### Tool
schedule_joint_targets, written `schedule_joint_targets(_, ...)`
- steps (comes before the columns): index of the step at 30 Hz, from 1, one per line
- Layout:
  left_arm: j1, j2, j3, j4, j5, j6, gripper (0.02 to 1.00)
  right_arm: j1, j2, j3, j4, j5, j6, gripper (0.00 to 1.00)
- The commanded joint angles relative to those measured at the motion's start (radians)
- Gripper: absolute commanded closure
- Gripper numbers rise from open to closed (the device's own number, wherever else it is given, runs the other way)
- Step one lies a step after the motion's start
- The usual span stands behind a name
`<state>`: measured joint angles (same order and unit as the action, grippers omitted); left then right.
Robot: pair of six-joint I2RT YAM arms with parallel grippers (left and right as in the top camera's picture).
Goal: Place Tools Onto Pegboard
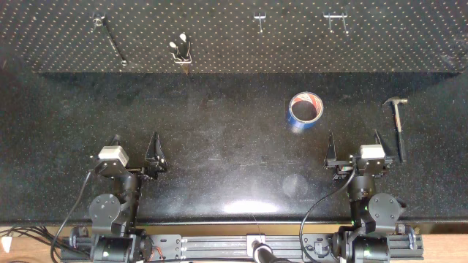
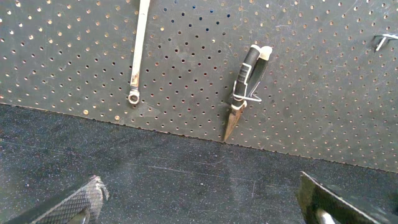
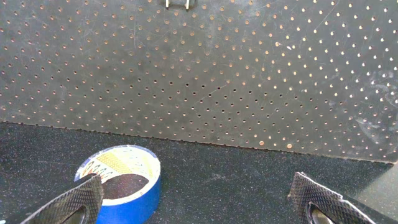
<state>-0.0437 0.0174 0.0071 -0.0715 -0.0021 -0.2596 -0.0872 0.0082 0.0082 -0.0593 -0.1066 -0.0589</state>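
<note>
Pegboard (image 1: 292, 51): 1 wrench (image 1: 113, 40), 1 pliers (image 1: 180, 51) hung, 2 hooks (image 1: 259, 20) (image 1: 336, 20); table (image 1: 219, 131): 1 blue tape roll (image 1: 305, 111), 1 hammer (image 1: 398, 120); left gripper (image 1: 135, 139) and right gripper (image 1: 355, 136) both spread wide.

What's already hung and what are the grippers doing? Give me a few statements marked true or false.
1. The wrench and the pliers hang on the pegboard. True.
2. The hammer hangs on a hook. False: it lies on the table, beside the right gripper.
3. The right gripper is shut on the blue tape roll. False: it is open, and the roll lies on the table apart from it.
4. The left gripper is open and holds nothing. True.
</note>
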Motion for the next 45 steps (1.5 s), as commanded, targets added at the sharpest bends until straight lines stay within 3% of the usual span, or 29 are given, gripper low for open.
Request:
schedule_joint_targets(1,0.003,-0.014,-0.002,-0.008,0.014,0.005,0.025,-0.003,-0.007,-0.004,-0.002,0.0,-0.006,0.014)
schedule_joint_targets(8,0.003,-0.014,-0.002,-0.008,0.014,0.005,0.025,-0.004,0.06,0.002,-0.014,0.016,0.005,0.014)
schedule_joint_targets(10,0.003,-0.014,-0.002,-0.008,0.014,0.005,0.025,-0.003,0.25,0.162,-0.092,-0.065,0.113,0.014)
schedule_joint_targets(12,0.003,-0.014,-0.002,-0.008,0.014,0.005,0.025,-0.001,0.584,0.483,-0.254,-0.156,0.181,0.014)
schedule_joint_targets(14,0.003,-0.014,-0.002,-0.008,0.014,0.005,0.025,0.021,0.919,0.764,-0.43,-0.295,0.197,0.014)
schedule_joint_targets(16,0.003,-0.014,-0.002,-0.008,0.014,0.005,0.025,0.085,1.344,1.028,-0.624,-0.506,0.196,0.014)
schedule_joint_targets(19,0.003,-0.014,-0.002,-0.008,0.014,0.005,0.025,0.159,1.656,1.202,-0.727,-0.48,0.217,0.014)
schedule_joint_targets(26,0.003,-0.014,-0.002,-0.008,0.014,0.005,0.025,0.207,1.764,1.228,-0.77,-0.291,0.219,0.014)
schedule_joint_targets(34,0.003,-0.014,-0.002,-0.008,0.014,0.005,0.023,0.237,1.862,1.228,-0.687,-0.283,0.219,0.036)
schedule_joint_targets(37,0.003,-0.014,-0.002,-0.008,0.014,0.005,0.025,0.249,1.862,1.228,-0.691,-0.282,0.219,0.43)
schedule_joint_targets(38,0.003,-0.014,-0.002,-0.008,0.014,0.005,0.025,0.249,1.862,1.228,-0.691,-0.283,0.22,0.717)
schedule_joint_targets(39,0.003,-0.014,-0.002,-0.008,0.014,0.005,0.023,0.249,1.862,1.228,-0.692,-0.282,0.22,0.886)
schedule_joint_targets(43,0.003,-0.014,-0.002,-0.008,0.014,0.005,0.025,0.248,1.831,1.221,-0.707,-0.278,0.225,0.925)
schedule_joint_targets(45,0.003,-0.014,-0.002,-0.008,0.014,0.005,0.025,0.257,1.704,1.102,-0.523,-0.214,0.294,0.93)
